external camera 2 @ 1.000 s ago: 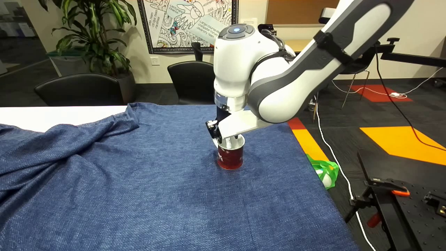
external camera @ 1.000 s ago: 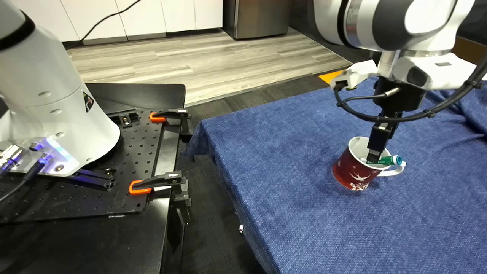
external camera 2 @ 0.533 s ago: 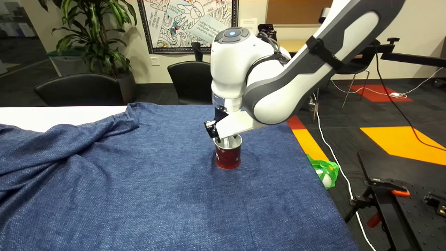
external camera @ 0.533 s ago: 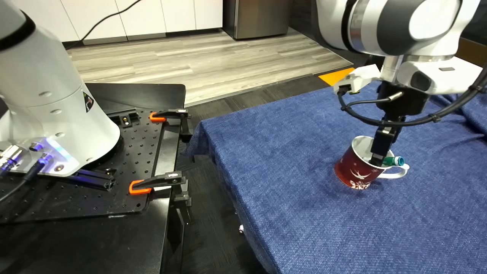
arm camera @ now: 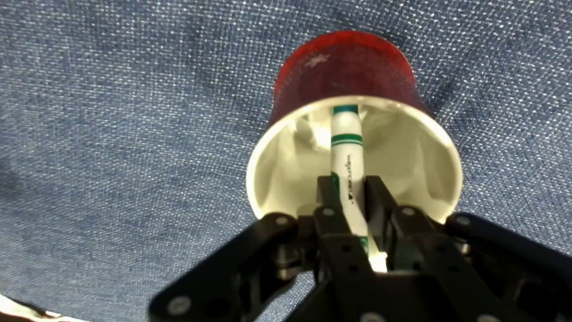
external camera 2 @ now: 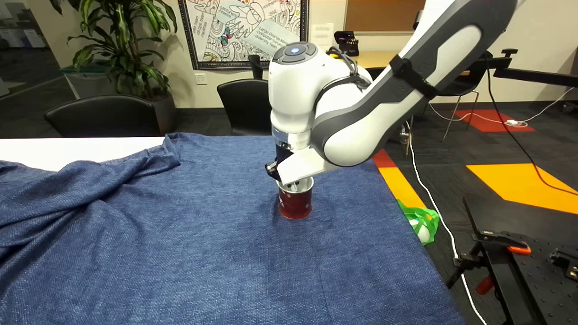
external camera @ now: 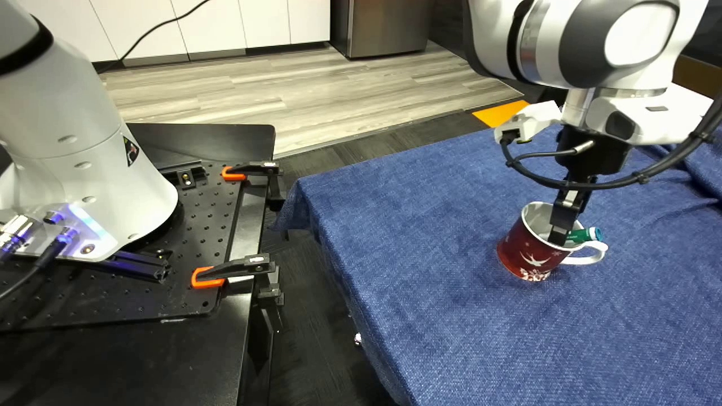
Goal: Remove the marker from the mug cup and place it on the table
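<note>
The dark red mug (external camera: pixel 524 248) stands upright on the blue cloth-covered table (external camera: pixel 451 293), also in an exterior view (external camera 2: pixel 295 206) and the wrist view (arm camera: pixel 346 71). The marker (external camera: pixel 586 234) leans in the mug; its teal end sticks out over the rim on the handle side. In the wrist view its white barrel with green bands (arm camera: pixel 346 152) runs between the fingers. My gripper (arm camera: pixel 351 185) points down into the mug, with both fingertips inside and closed against the marker's sides. In the exterior views the fingertips (external camera: pixel 558 235) partly cover the marker.
The mug's white handle (external camera: pixel 586 256) lies just below the marker's end. The mug's rim surrounds the fingers. Bunched cloth (external camera 2: pixel 99 198) lies at the table's far part. The black workbench (external camera: pixel 141 349) with orange clamps stands across a gap.
My gripper has gone slightly lower into the mug, and its fingers, spread apart before, have closed on the marker. The mug has shifted slightly toward the handle side.
</note>
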Controlling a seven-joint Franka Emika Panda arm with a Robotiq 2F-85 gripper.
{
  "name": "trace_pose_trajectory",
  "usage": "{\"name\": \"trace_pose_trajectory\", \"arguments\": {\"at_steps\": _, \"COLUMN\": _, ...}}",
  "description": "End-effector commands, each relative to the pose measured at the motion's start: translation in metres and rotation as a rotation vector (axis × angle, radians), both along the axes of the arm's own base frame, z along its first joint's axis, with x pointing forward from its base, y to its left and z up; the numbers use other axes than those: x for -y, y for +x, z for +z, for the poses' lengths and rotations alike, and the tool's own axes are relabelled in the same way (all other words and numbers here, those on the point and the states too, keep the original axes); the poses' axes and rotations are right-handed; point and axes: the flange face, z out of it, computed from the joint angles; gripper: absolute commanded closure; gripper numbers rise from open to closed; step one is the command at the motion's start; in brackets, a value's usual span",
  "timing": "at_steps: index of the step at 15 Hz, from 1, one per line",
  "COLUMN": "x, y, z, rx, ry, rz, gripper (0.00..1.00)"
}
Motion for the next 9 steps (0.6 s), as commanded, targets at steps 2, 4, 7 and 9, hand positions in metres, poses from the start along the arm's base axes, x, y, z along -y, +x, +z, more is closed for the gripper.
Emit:
{"name": "trace_pose_trajectory", "arguments": {"at_steps": 2, "x": 0.000, "y": 0.006, "z": -0.001, "rx": -0.036, "ry": -0.006, "rz": 0.010, "gripper": 0.92}}
{"name": "trace_pose_trajectory", "arguments": {"at_steps": 4, "x": -0.003, "y": 0.003, "z": 0.005, "rx": -0.034, "ry": -0.016, "rz": 0.008, "gripper": 0.95}}
{"name": "trace_pose_trajectory", "arguments": {"at_steps": 7, "x": -0.008, "y": -0.008, "z": 0.019, "rx": -0.019, "ry": -0.044, "rz": -0.001, "gripper": 0.95}}
{"name": "trace_pose_trajectory", "arguments": {"at_steps": 9, "x": -0.012, "y": -0.015, "z": 0.032, "rx": 0.007, "ry": -0.072, "rz": -0.002, "gripper": 0.95}}
